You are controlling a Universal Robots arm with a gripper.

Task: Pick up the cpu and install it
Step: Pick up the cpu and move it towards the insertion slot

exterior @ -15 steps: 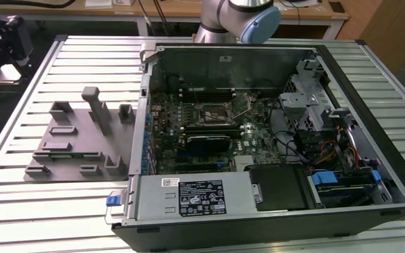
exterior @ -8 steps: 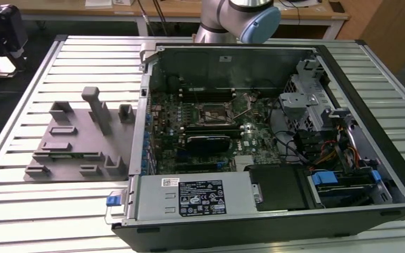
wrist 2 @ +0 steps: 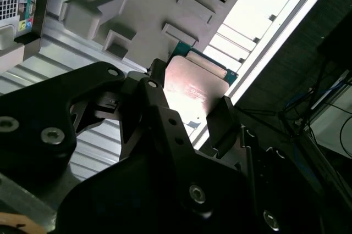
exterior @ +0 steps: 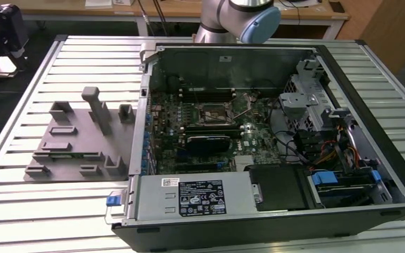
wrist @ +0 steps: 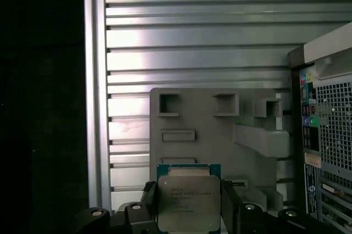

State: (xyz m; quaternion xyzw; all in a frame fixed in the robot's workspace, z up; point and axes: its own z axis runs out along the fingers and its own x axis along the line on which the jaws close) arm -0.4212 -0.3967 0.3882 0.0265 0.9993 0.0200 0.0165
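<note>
The cpu (wrist: 188,204), a flat square chip with a silver-grey metal top and a green rim, sits between my gripper's (wrist: 188,207) two black fingers (wrist: 148,196), which are shut on its opposite edges. In the second wrist view the cpu (wrist 2: 195,85) is again clamped in the gripper (wrist 2: 190,102), held well above the slatted table. Below it lies the grey fixture plate (wrist: 209,118) with its blocks and pockets. The motherboard socket (exterior: 215,112) sits open in the middle of the board inside the computer case (exterior: 329,58). The arm (exterior: 241,18) stands behind the case.
The grey fixture plate (exterior: 76,142) lies on the slatted metal table (exterior: 34,211) at the exterior view's left of the case. Inside the case are a power supply (exterior: 192,197), a drive cage (exterior: 305,100) and cables. Wooden desks stand behind.
</note>
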